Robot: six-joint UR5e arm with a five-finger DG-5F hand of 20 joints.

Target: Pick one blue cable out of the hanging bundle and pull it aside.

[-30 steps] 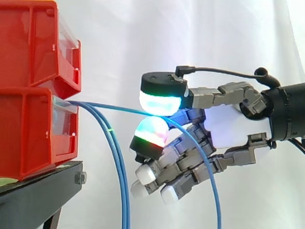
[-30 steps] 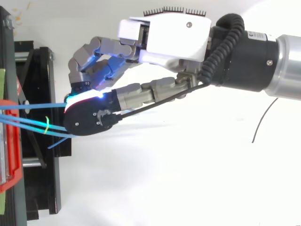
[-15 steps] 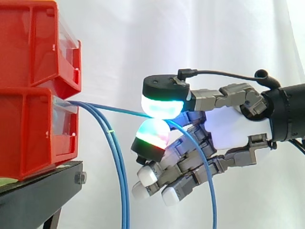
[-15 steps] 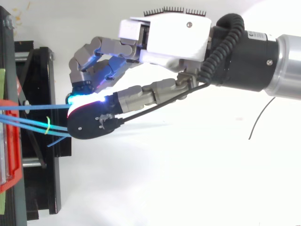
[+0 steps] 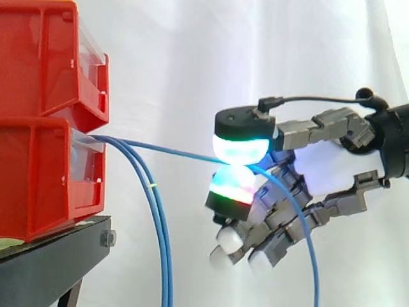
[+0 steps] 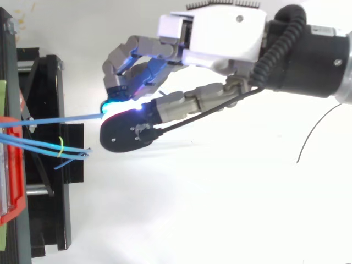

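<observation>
One blue cable [image 5: 169, 151] runs taut from the lower red bin [image 5: 45, 176] rightward into my hand [image 5: 332, 169], then droops down in front of the fingers. Thumb pad and a glowing fingertip [image 5: 234, 184] pinch it between them. In the top view the same blue cable [image 6: 60, 119] stretches from the bin edge to the pinch point on my hand [image 6: 220, 38]. The other blue cables of the bundle [image 5: 156, 224] hang straight down beside the bin, tied by a thin green band [image 6: 61, 146], apart from the held one.
Two red bins [image 5: 48, 61] are stacked on a black stand [image 5: 45, 262] at the left. A white curtain hangs behind. Open space lies to the right of the hanging bundle. A thin dark wire [image 6: 313, 132] lies on the white surface at right.
My hand has moved right, away from the bins, keeping its pinch. The held cable has drawn out longer and separated further from the hanging bundle.
</observation>
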